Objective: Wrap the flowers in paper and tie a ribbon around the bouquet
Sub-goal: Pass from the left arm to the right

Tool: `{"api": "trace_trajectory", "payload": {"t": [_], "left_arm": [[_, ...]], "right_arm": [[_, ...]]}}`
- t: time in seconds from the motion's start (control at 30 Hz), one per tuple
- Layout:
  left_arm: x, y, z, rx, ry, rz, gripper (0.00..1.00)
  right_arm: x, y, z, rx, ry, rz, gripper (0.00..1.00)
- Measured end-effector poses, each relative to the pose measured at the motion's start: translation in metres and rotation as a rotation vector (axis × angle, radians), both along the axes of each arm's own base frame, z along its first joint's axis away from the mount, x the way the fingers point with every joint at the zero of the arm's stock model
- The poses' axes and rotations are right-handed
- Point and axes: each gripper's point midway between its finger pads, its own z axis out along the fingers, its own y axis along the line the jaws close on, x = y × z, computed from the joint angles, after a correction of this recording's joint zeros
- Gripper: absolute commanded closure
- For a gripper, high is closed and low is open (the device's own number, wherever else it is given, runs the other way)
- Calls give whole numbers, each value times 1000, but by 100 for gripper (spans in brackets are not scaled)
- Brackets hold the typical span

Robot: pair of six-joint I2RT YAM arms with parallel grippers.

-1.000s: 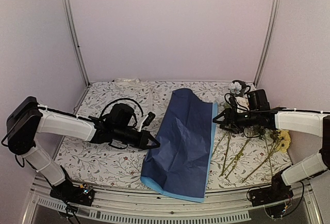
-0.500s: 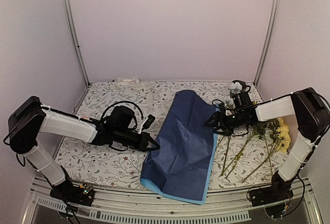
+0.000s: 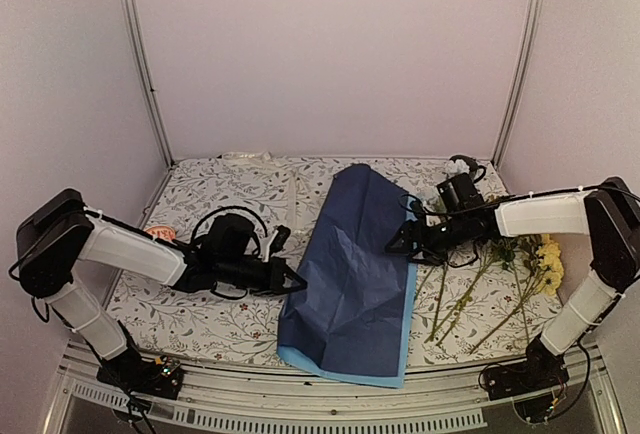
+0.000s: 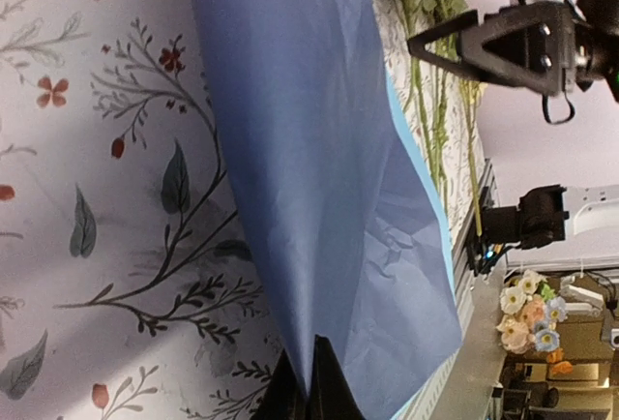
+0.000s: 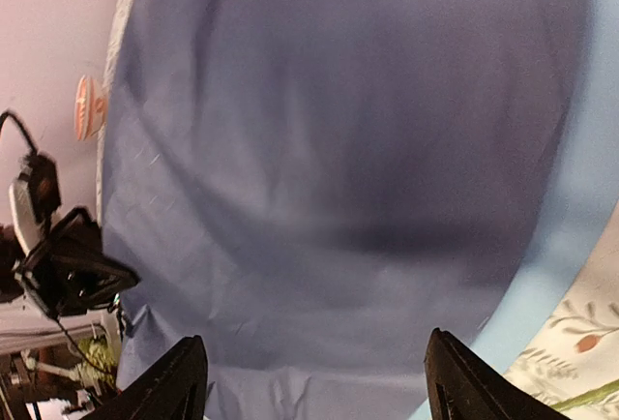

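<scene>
The dark navy paper (image 3: 355,264) lies on the floral cloth, its light blue layer showing along the front and right edges. My left gripper (image 3: 297,281) is at the sheet's left edge. The left wrist view shows the left gripper (image 4: 311,381) shut on that edge, which rises into a fold. My right gripper (image 3: 397,244) hovers over the sheet's right edge. The right wrist view shows it (image 5: 314,381) open, mostly paper (image 5: 338,149) beneath. The flowers (image 3: 470,294) lie right of the sheet, yellow blooms (image 3: 548,264) far right. A pale narrow strip, probably the ribbon (image 3: 292,194), lies behind the left gripper.
A small orange round object (image 3: 158,234) sits on the cloth by the left arm. White crumpled material (image 3: 245,156) lies at the back edge. Metal frame posts stand at both back corners, and the table's front rail (image 3: 330,409) runs along the near edge.
The right gripper has moved left over the paper's right edge and opened wider. The paper's right side has settled flatter. The left gripper has kept its grip and dropped slightly.
</scene>
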Motion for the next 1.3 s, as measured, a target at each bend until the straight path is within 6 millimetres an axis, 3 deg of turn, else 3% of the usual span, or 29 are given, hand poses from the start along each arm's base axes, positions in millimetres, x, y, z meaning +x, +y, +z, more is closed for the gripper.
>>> {"api": "trace_trajectory", "payload": {"t": [0.1,0.2,0.3,0.43,0.5,0.73,0.97,1.3], "left_arm": [[10,-3,10,-43,-19,37,100],[17,-3,16,-66,-29,61,100],[22,-2,19,-79,-30,78,100],[22,-2,17,-93,-27,80,100],[20,0,12,-90,-16,84,100],[17,3,8,-88,-6,84,100],[17,2,11,-98,-12,82,100],[15,4,7,-94,-8,82,100]], "right_arm": [[-16,15,32,36,-65,56,23],[-39,8,49,87,-76,38,24],[-73,-1,48,126,-32,7,26],[-116,7,30,159,82,32,27],[-128,9,21,151,133,33,26],[-131,7,4,111,210,6,20],[-135,9,-1,111,250,13,35],[-141,7,4,95,256,17,35]]}}
